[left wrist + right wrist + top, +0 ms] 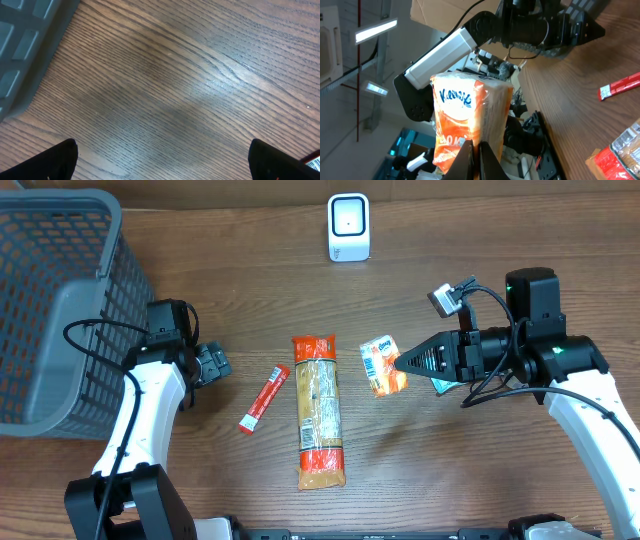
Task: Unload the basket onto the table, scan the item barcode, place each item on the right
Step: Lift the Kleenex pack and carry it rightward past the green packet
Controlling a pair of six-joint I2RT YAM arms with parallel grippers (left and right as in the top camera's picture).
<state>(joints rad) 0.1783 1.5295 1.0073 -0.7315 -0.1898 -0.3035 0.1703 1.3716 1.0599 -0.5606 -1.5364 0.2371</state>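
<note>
You had the right fingers (402,361) clamped shut on the tissue pack (382,366), gripping its right edge. In overhead the pack sat just right of the pasta bag (319,410), not touching it, with the arm reaching in from the right. The right wrist view showed the pack upright in the grip, orange and white, blue brand print facing the camera. It was held clear of the bench (480,240). A white patch showed on the pack's upper left in overhead, too small to read.

The scanner (348,227) stood at the far edge of the bench, well apart from the pack and off to its left.

Your left fingers (213,364) were wide apart with nothing between them. The left wrist view showed bare wood grain, a corner of the basket (60,310) and an end of the red sachet. That arm sat just beside the basket's right wall.

A red sachet (263,399) lay flat and tilted between the left fingers and the pasta bag, touching neither.
</note>
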